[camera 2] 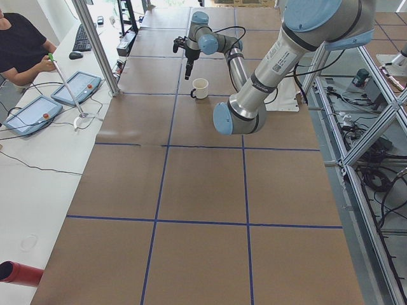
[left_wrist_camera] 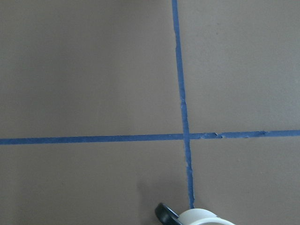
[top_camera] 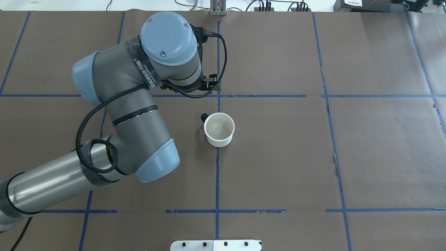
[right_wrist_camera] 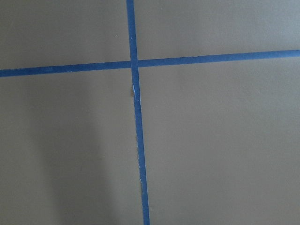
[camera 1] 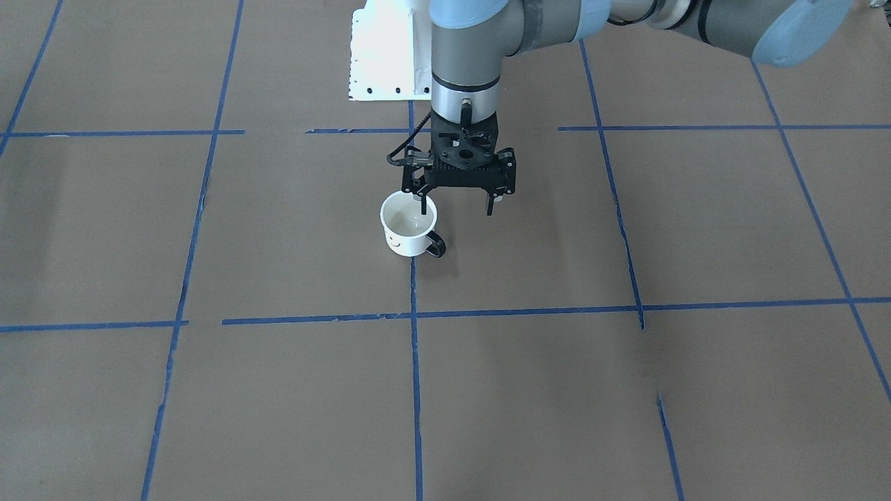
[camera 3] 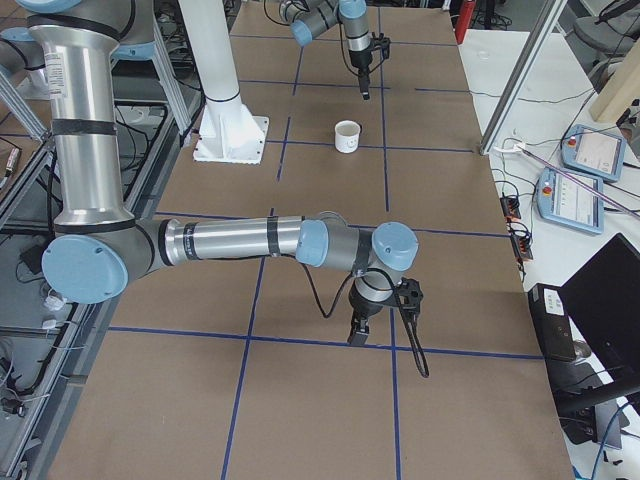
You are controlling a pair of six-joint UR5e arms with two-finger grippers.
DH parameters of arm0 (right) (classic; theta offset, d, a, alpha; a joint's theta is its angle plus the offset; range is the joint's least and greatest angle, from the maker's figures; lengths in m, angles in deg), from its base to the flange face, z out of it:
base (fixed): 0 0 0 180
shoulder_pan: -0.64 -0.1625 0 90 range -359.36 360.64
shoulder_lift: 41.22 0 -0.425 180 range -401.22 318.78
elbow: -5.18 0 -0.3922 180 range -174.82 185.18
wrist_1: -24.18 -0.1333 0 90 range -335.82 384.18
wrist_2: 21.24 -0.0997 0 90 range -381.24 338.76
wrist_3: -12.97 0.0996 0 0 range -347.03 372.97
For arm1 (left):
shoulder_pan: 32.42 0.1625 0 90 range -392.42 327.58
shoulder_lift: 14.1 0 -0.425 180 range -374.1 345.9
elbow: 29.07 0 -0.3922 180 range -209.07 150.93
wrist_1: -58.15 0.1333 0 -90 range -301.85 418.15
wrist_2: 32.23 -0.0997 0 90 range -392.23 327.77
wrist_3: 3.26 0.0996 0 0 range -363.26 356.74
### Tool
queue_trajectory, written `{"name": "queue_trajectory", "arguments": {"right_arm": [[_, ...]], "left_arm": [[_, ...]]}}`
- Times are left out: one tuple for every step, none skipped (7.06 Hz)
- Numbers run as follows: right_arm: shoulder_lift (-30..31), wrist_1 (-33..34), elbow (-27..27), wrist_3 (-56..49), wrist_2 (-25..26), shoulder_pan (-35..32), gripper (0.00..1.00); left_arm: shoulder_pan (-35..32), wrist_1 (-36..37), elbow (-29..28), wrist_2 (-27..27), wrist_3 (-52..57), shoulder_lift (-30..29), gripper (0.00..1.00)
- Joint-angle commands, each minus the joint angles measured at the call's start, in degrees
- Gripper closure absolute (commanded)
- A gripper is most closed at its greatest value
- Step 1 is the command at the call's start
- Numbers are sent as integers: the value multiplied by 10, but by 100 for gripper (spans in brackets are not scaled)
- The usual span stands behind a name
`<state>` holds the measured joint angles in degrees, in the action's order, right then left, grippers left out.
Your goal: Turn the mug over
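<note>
table (camera 1: 696, 417) brown-papered, blue tape grid (camera 1: 415, 390) | mug (camera 1: 409, 226) upright mid-table, clear of edges | left gripper (camera 1: 456, 207) raised beside it, fingers (camera 1: 490, 204) spread | right gripper (camera 3: 357, 335): cannot tell

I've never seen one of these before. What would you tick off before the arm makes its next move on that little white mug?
1. Mug stands upright on the table, mouth up: ok.
2. Left pincer is open and holds nothing: ok.
3. Left pincer lined up with the mug: not yet. One finger overlaps the rim in the front-facing view, but the overhead view shows the pincer off to one side.
4. Mug's handle is free, with nothing touching it: ok.
5. Right pincer is well away from the mug: ok. Whether it is open or shut: cannot tell.
</note>
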<state>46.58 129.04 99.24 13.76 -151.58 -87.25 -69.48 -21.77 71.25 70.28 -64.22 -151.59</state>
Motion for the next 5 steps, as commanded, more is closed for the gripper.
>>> {"name": "queue_trajectory", "arguments": {"right_arm": [[0, 0, 1, 0, 0, 0, 0], [0, 0, 0, 0, 0, 0, 0], [0, 0, 0, 0, 0, 0, 0], [0, 0, 1, 0, 0, 0, 0], [0, 0, 1, 0, 0, 0, 0]], "left_arm": [[-67, -4, 70, 61, 91, 78, 0], [-82, -5, 93, 62, 131, 115, 0], [-112, -11, 97, 77, 176, 143, 0], [-155, -30, 98, 106, 245, 182, 0], [-201, -70, 96, 145, 316, 235, 0]]}}
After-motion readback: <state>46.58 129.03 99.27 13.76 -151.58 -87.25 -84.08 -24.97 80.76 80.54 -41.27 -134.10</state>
